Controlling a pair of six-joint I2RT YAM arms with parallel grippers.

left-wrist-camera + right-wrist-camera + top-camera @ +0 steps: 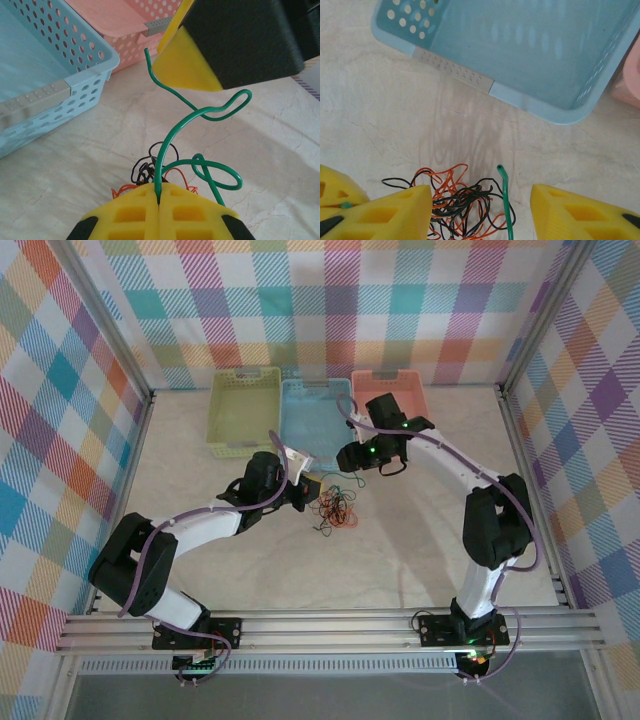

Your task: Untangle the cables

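The cables (335,508) lie in a small tangle of orange and black wires on the table between the two arms, with a green cable (172,132) rising out of it. My left gripper (159,197) is shut on one end of that green cable, just above the black and orange loops (145,172). The green cable curls up toward my right gripper (350,455), whose yellow finger (185,70) hangs over it. In the right wrist view, my right gripper (480,200) is open. The green cable's free end (505,200) stands between its fingers, touching neither, beside the tangle (455,200).
Three baskets stand in a row at the back: a yellow-green basket (243,410), a blue basket (312,420) and a pink basket (390,390). The blue basket's near rim (455,72) lies just beyond the tangle. Checked walls close in the table.
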